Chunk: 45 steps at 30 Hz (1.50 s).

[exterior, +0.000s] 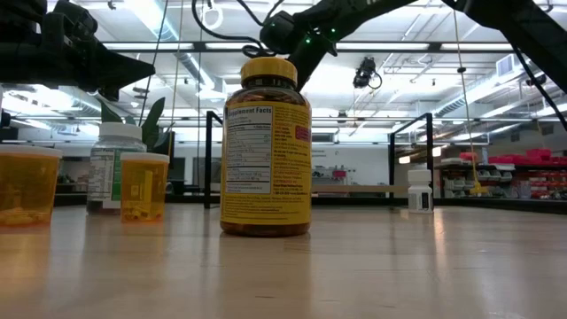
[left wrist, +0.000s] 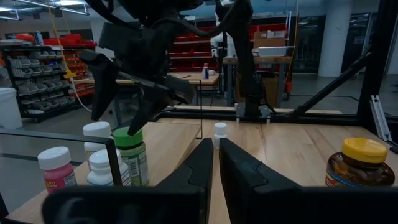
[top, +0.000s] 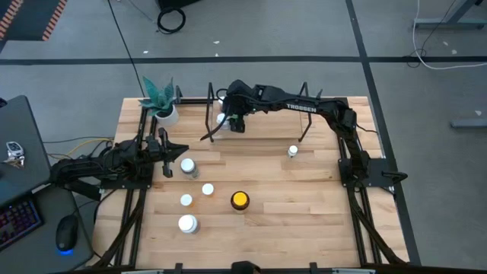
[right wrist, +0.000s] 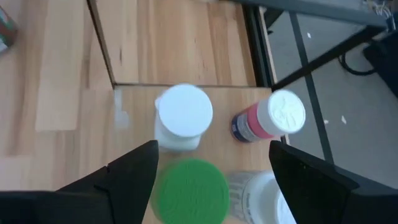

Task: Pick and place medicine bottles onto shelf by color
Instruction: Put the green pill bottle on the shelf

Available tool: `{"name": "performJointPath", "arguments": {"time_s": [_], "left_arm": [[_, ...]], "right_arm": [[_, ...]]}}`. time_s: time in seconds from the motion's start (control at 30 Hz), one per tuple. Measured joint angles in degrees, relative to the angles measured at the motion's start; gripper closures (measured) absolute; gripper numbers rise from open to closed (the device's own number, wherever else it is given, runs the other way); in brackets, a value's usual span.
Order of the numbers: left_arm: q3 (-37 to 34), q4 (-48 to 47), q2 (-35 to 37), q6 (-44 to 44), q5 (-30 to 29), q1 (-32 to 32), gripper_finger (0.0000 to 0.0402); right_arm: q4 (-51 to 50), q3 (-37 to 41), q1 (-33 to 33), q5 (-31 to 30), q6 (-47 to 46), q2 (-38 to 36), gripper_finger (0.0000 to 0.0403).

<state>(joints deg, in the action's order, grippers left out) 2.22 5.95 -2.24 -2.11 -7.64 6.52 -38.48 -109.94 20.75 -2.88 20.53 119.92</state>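
Note:
On the shelf [top: 262, 131] at the table's far side stand a green-capped bottle [right wrist: 191, 190], two white-capped ones [right wrist: 183, 115] [right wrist: 258, 199] and a pink one [right wrist: 268, 118]. My right gripper [right wrist: 212, 149] hangs open over them, slanting down, a finger on either side of the green cap [left wrist: 129, 134]. Several medicine bottles stand on the tabletop: a large yellow-capped one [top: 240, 200], a small white one [top: 293, 151] and several white-capped ones [top: 187, 165]. My left gripper [left wrist: 216, 155] rests shut and level at the table's left [top: 163, 152]. My right gripper comes from above at a slant, with its open fingers [right wrist: 134, 168] level with the green-capped bottle's cap [right wrist: 186, 180]. I cannot tell whether either finger touches the cap. The bottle stands upright on the shelf.
A white pot with a teal plant [top: 161, 106] stands at the far left corner beside the shelf's black wire upright [top: 211, 114]. Another upright [top: 304, 114] closes the shelf's right end. The bottles on the shelf stand close together. Bare wood lies at the table's right and near parts [top: 304, 213].

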Motion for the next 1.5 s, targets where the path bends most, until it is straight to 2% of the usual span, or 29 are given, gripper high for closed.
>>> {"name": "performJointPath", "arguments": {"time_s": [0.27,0.47,0.7,1.5], "left_arm": [[0.0,0.0,0.0,0.0,0.0,0.0,0.0375],[0.0,0.0,0.0,0.0,0.0,0.0,0.0371],[0.0,0.0,0.0,0.0,0.0,0.0,0.0367],[0.0,0.0,0.0,0.0,0.0,0.0,0.0375]], "right_arm": [[-2.4,0.0,0.0,-0.1,-0.4,0.0,0.0090],[1.3,1.0,0.0,0.5,-3.3,0.0,0.0099],[4.4,2.7,-0.4,-6.8,-4.2,0.0,0.0110],[-0.2,2.7,-1.2,-12.7,-6.9,0.0,0.0112]]}}
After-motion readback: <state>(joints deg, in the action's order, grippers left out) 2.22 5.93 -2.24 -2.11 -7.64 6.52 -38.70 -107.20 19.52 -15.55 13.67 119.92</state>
